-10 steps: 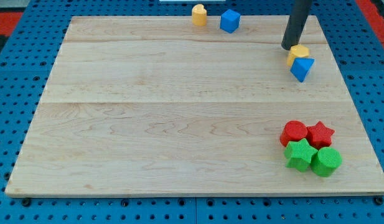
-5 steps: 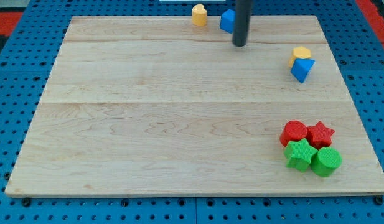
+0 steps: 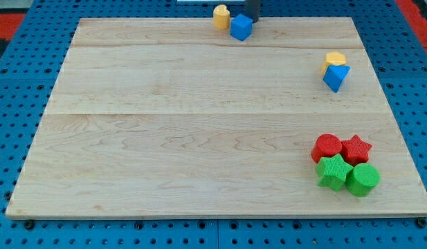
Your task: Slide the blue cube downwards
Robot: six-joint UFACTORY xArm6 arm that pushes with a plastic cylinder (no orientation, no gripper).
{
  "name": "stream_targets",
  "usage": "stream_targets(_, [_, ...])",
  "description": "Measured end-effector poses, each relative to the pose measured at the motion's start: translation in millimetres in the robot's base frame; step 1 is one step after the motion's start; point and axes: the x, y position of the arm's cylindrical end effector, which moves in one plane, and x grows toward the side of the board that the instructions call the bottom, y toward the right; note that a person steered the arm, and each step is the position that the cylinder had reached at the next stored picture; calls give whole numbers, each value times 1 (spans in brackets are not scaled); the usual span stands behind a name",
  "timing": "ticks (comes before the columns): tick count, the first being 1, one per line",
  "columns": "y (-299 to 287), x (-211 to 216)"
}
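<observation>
Where the wooden board [image 3: 199,124] meets the view's top edge, blue cube [image 3: 241,27] just right of yellow block [image 3: 221,16], my tip [image 3: 252,19] touching the cube's upper right, a bare rod without fingers.

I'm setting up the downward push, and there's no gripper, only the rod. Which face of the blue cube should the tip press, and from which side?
Press the blue cube's upper face, coming from the view's top. My tip sits at its upper right edge, so a straight push may turn it left toward the yellow block close beside it. Centring the tip above the cube first seems safer.
</observation>
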Motion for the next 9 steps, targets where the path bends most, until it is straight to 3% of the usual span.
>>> stream_targets(2, [-20,3])
stream_targets(6, [-38,84])
stream_targets(9, [-39,93])
